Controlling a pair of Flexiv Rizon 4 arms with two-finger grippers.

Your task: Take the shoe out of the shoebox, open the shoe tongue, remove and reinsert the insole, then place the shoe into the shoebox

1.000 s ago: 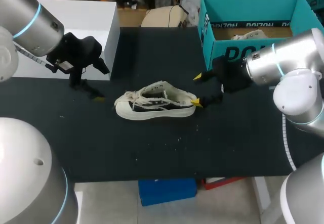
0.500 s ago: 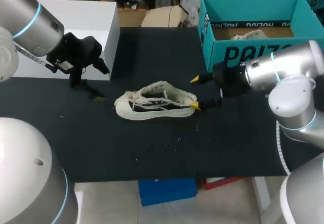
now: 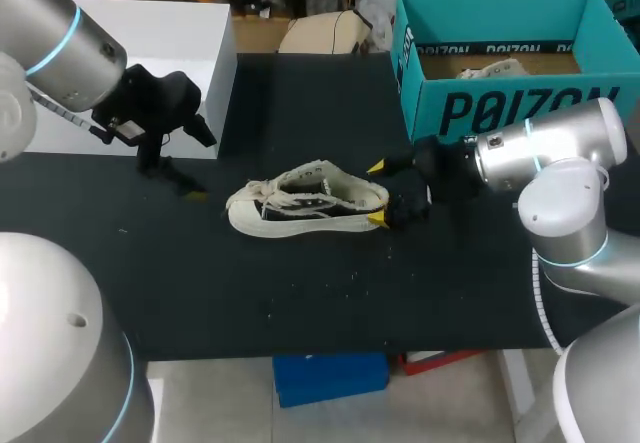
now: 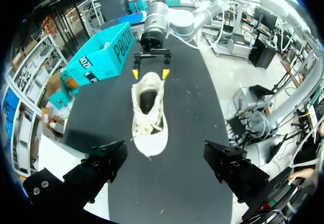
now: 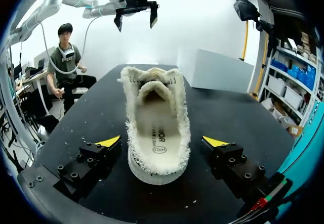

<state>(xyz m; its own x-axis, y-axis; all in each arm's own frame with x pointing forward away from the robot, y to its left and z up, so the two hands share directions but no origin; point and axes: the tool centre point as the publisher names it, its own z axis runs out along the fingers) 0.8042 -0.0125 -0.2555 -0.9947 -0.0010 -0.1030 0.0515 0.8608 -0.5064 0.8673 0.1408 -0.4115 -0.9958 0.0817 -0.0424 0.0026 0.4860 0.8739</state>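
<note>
R gripper moved in, open astride shoe heel

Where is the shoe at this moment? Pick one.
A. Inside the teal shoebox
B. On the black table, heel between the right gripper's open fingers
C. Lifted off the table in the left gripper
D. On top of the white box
B: the shoe lies on the black table, and the right wrist view shows its heel between the spread fingers of the right gripper, with a gap on each side.
</note>
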